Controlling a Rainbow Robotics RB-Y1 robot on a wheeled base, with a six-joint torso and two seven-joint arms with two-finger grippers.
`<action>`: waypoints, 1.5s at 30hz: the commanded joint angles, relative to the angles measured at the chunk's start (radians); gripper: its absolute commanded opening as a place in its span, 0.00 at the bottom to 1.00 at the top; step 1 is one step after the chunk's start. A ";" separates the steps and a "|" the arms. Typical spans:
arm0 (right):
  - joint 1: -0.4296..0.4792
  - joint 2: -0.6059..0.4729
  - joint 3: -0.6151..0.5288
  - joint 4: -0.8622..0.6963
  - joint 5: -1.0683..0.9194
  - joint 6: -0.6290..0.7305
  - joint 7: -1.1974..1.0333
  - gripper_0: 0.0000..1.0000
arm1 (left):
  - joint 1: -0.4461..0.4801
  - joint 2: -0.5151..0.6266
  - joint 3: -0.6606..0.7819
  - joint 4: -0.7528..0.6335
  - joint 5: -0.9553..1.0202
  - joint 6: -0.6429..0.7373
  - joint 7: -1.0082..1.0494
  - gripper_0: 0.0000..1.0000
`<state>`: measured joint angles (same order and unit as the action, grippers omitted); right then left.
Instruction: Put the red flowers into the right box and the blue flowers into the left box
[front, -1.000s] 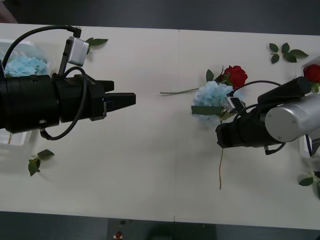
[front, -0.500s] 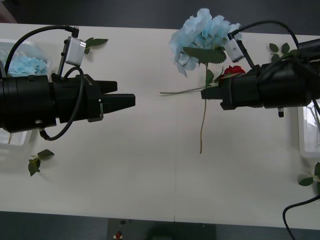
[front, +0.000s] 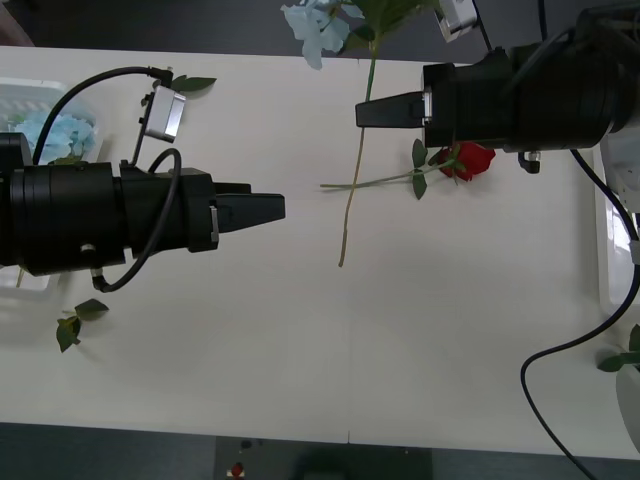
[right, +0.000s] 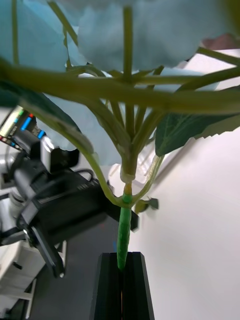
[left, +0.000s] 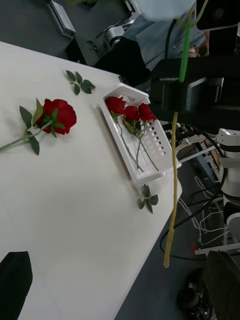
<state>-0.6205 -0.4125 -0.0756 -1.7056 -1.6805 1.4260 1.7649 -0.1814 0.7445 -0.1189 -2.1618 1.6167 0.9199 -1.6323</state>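
Sorting looks partly done, with one blue hydrangea in the air and at least one red rose left on the desk.

The right end effector is clenched on the hydrangea's thin green stem just below the bloom, as the right wrist view shows, with the stem pinched between its black fingers. In the front view the flower hangs over the far middle of the desk, its bloom up at the picture's upper edge and its long stem dangling free, clear of the surface. It is well apart from the left box, so my guess is that it is either being carried across or offered to the other arm.

The left end effector hovers over the middle of the desk, pointing toward the hanging stem, near it but not touching. It holds nothing, and its fingers are wide open in the left wrist view.

Done so far: the left box at the desk's left edge already holds a pale blue bloom, and the left wrist view shows the right box with several red roses lying in it.

Left to do: this hydrangea has to reach the left box, and the loose rose, lying on the desk beneath the right arm, has to go into the right box. A few loose leaves lie scattered about the desk.
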 joint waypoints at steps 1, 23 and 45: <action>-0.065 0.014 -0.010 0.023 -0.081 -0.019 0.007 0.00 | -0.067 -0.025 -0.044 -0.038 -0.072 -0.019 0.120 1.00; -0.107 0.034 -0.010 0.026 -0.125 -0.049 -0.013 0.00 | -0.276 -0.028 -0.130 -0.099 -0.290 -0.019 0.447 1.00; -0.107 0.034 -0.010 0.026 -0.125 -0.049 -0.013 0.00 | -0.178 0.090 0.140 -0.059 0.049 0.315 0.140 1.00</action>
<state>-0.6989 -0.3840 -0.0756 -1.6627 -1.7972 1.3824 1.7643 -0.3479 0.8420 -0.0088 -2.2238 1.5949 1.2053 -1.4773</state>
